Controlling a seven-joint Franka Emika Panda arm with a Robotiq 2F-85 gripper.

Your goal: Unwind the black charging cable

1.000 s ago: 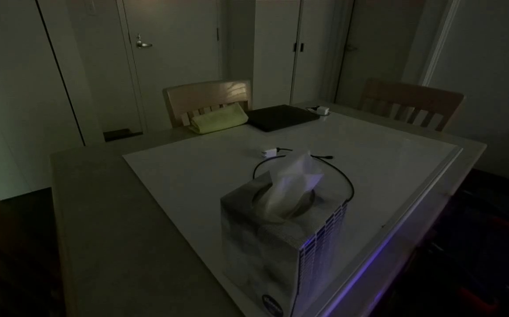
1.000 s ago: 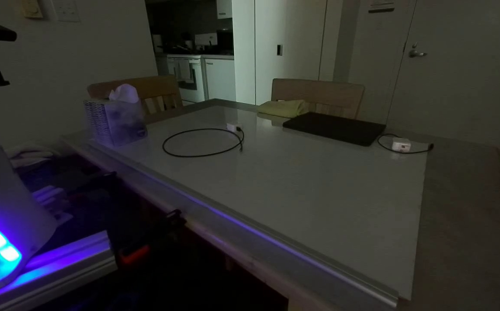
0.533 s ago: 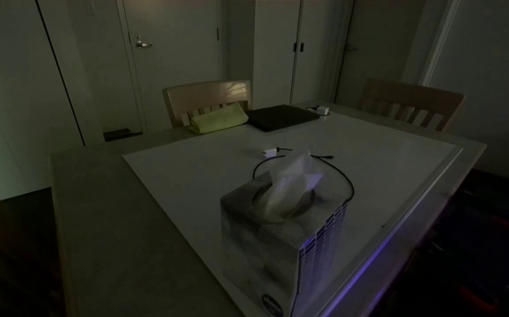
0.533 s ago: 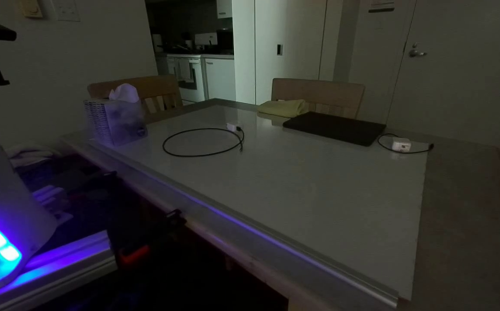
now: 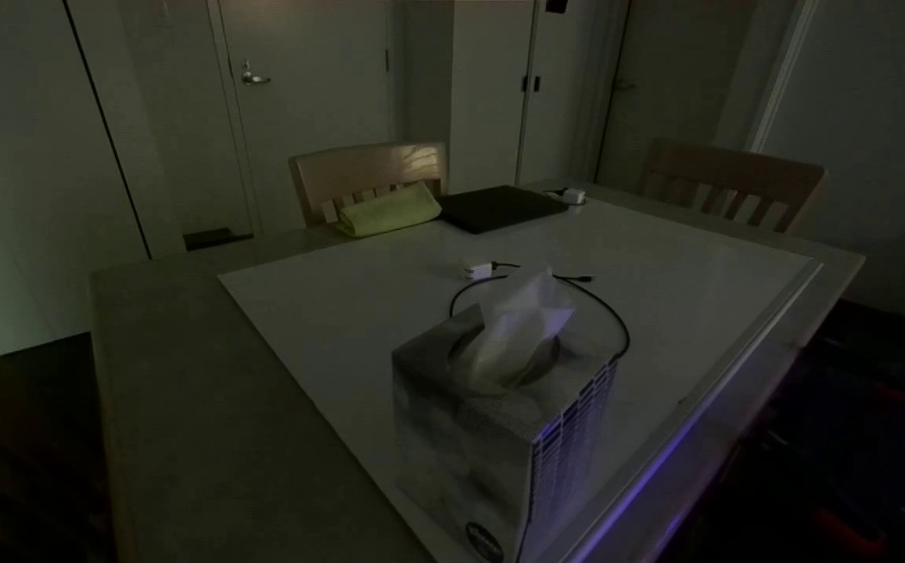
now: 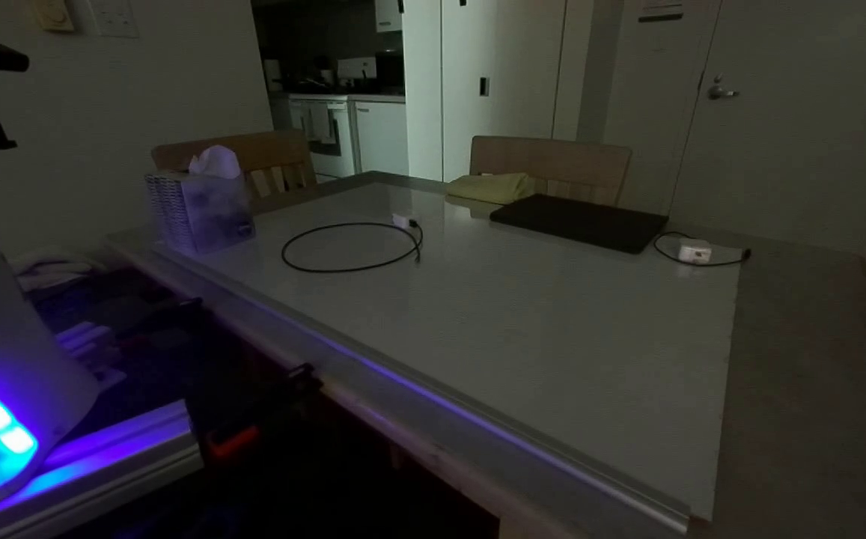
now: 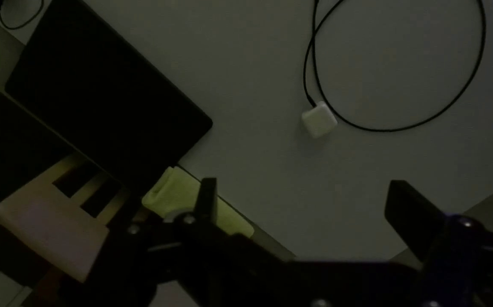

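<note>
The end effector [image 7: 302, 187] hangs high above the surface [image 6: 522, 337], fingers spread wide and holding nothing; in both exterior views only dark bits of it show at the top edge. Below, on the surface, the cable [image 7: 382, 130] lies in one broad loop that crosses itself once. One end runs into a white plug [image 7: 319, 120], which the loop passes just beside; the other end lies free. In an exterior view the tissue box [image 5: 460, 438] stands upright and hides part of the loop. Farther off lie a folded yellow-green towel [image 5: 391, 213] and, right beside it, a flat black slab [image 6: 578, 221]; it may be a laptop, though the room is too dim to be sure. At the slab's other end a second cable [image 6: 724, 263] curls about a second white plug [image 6: 694, 251]. A wooden chair [image 6: 552, 156] stands behind the towel and slab, and beyond it, a door [image 5: 307, 102].
</note>
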